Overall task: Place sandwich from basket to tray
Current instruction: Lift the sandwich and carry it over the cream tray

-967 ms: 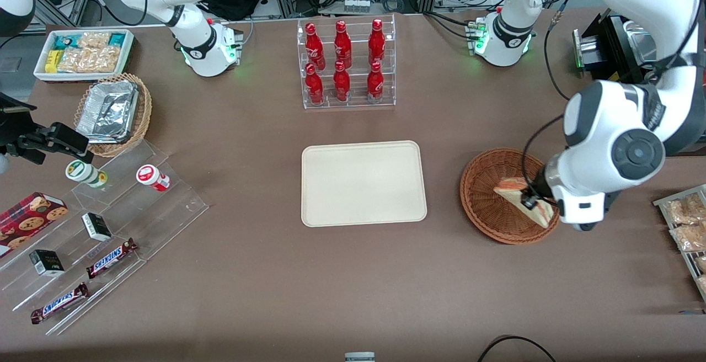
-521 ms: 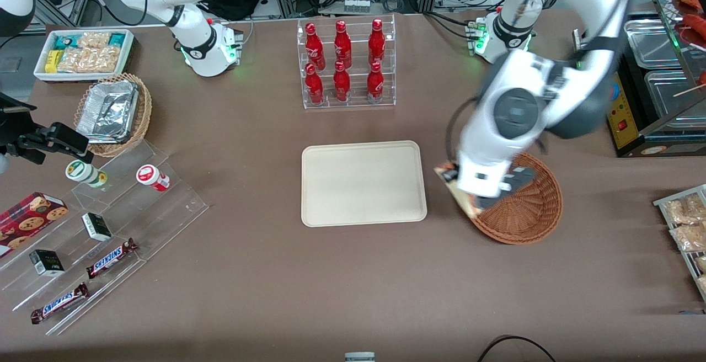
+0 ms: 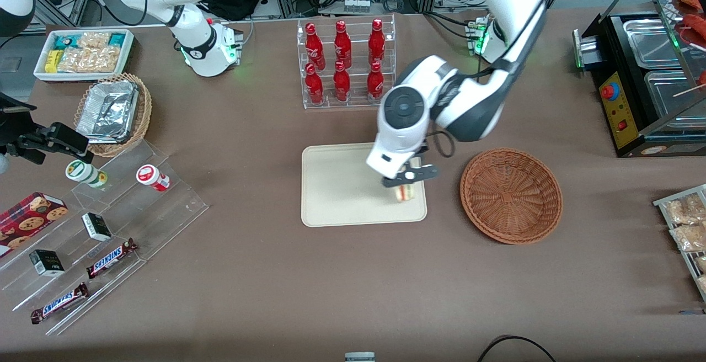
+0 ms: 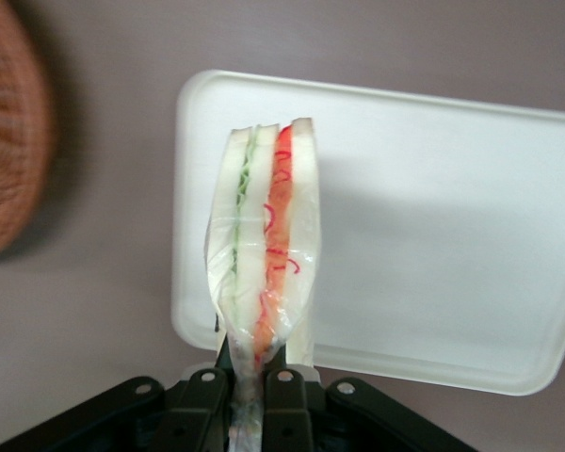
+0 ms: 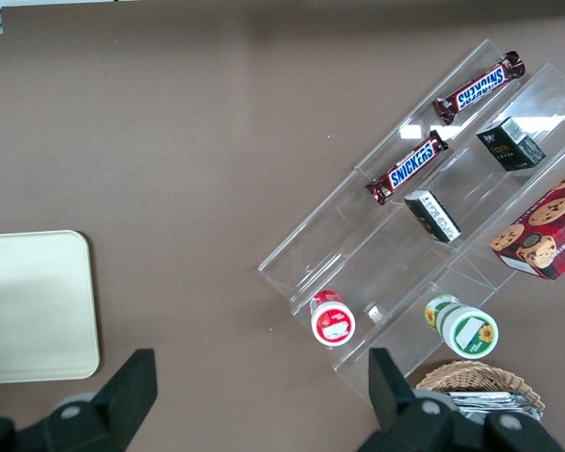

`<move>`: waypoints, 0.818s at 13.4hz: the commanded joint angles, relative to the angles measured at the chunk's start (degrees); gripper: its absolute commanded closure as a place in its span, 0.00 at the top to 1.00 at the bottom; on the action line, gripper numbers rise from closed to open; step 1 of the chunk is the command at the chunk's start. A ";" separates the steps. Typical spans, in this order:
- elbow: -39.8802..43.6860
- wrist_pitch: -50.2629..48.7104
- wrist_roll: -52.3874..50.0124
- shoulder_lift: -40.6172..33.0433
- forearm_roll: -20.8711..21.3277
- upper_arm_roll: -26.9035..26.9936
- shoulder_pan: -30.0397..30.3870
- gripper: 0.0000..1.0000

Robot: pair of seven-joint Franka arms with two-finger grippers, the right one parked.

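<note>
My left gripper (image 3: 408,181) hangs over the tray's (image 3: 336,191) corner closest to the basket (image 3: 511,195), shut on the sandwich (image 3: 405,192). In the left wrist view the wrapped sandwich (image 4: 266,256) stands on edge between the black fingers (image 4: 205,395), white bread with green and orange-red layers, held above the cream tray (image 4: 452,235). The reddish-brown wicker basket (image 4: 9,151) lies beside the tray and holds nothing.
A clear rack of red bottles (image 3: 345,64) stands farther from the front camera than the tray. Acrylic steps with candy bars (image 3: 110,257) and a tan wicker basket with foil container (image 3: 113,111) lie toward the parked arm's end. Snack packets (image 3: 686,224) lie toward the working arm's end.
The gripper has lifted the sandwich out of the basket and carried it sideways to above the tray's corner. The basket now holds nothing.
</note>
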 commanded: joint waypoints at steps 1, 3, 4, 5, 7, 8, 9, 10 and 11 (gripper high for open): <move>1.40 4.97 0.93 3.78 0.89 0.75 -3.31 0.10; 1.39 5.95 0.93 5.45 0.97 0.75 -4.90 0.10; 1.39 7.43 0.93 6.33 0.89 0.75 -5.43 0.10; 1.22 8.05 0.93 6.69 0.97 0.75 -6.13 0.10; 1.31 8.59 0.93 7.91 1.06 0.84 -6.66 0.10; 1.05 9.37 0.85 8.62 1.06 0.84 -6.66 0.10; 0.87 9.81 0.85 9.15 1.06 0.84 -6.75 0.10; 0.87 9.91 0.93 9.67 1.06 0.84 -7.45 0.10; 0.78 9.91 0.93 10.03 1.06 1.01 -7.97 0.11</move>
